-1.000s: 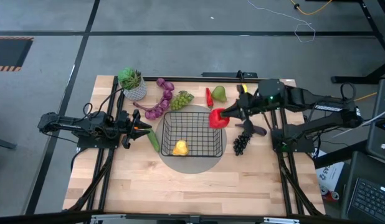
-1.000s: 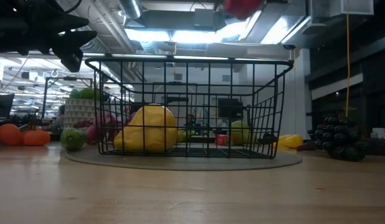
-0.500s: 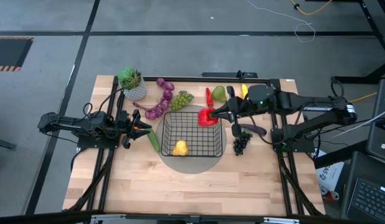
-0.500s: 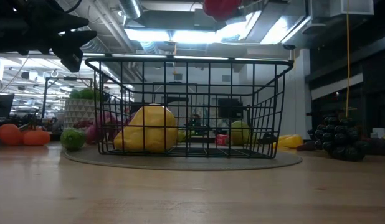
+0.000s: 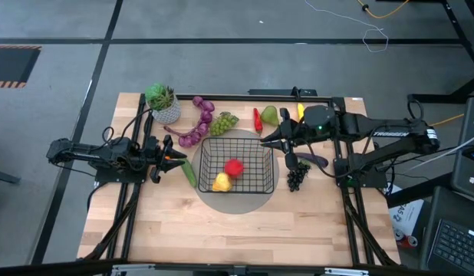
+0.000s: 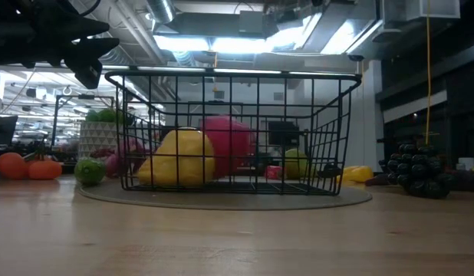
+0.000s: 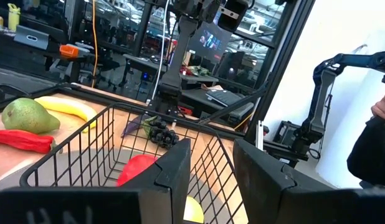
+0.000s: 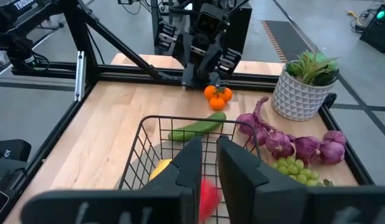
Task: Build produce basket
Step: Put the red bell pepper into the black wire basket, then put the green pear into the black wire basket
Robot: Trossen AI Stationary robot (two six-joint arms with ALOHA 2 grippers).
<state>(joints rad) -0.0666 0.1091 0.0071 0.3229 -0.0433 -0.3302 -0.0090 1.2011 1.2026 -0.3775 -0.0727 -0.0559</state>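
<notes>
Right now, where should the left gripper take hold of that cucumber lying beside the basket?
Grip the cucumber across its narrow middle, coming straight down from above. It lies flat on the table against the basket, so the left gripper's fingers should straddle its long axis.

red pepper [image 8: 208, 198]: blurred | in plain view in the basket

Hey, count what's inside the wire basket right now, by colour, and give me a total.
Yellow: 1, the yellow fruit
Red: 1, the red piece
Total: 2 in the basket
</notes>
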